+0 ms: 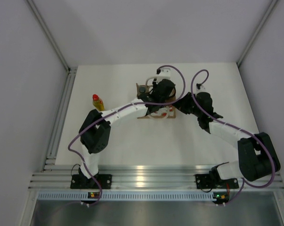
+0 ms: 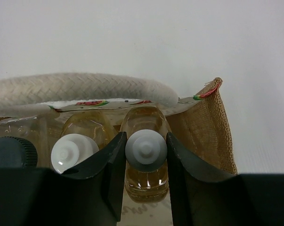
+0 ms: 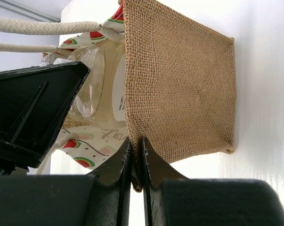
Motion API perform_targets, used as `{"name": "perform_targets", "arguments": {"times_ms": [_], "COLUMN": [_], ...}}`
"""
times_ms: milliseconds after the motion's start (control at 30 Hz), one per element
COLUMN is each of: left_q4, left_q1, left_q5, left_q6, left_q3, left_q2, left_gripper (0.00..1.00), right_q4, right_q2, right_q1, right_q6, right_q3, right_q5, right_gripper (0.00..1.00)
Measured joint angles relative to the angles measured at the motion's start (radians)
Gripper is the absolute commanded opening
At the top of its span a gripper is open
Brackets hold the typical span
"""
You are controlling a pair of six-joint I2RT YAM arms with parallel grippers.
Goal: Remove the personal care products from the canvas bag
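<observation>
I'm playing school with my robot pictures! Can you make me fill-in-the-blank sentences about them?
1. The left gripper grips a bottle by its ____ cap.
2. The right gripper pinches the edge of the ____.
3. The yellow bottle stands ____ the bag.
Missing words: white; bag; outside.

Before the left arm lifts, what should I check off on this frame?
1. Left end effector closed on the amber bottle at its white cap: ok.
2. Right end effector pinching the canvas bag at its edge: ok.
3. Handle clear of the lift path: cannot tell; it runs just past the bottle.
4. Neighbouring bottle clear of the fingers: not ok, it crowds one.
5. Yellow bottle already out on the table: ok.
</observation>
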Motion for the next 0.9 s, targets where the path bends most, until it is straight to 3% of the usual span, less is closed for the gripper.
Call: {"name": "perform_targets", "arguments": {"times_ms": [900], "left_q4": [-0.123], "left_q1": [-0.074], "left_q5": [-0.035], "left_q6": [0.116], "left_q3": [0.154], "left_q2": [-0.072], "left_gripper": [0.0], "right_q4": [0.001], "right_q2": [0.0], "right_q1": [0.0], "right_q6": [0.001], "right_q3": [0.0], "right_q5": [-0.012], "right_gripper": [0.0]}}
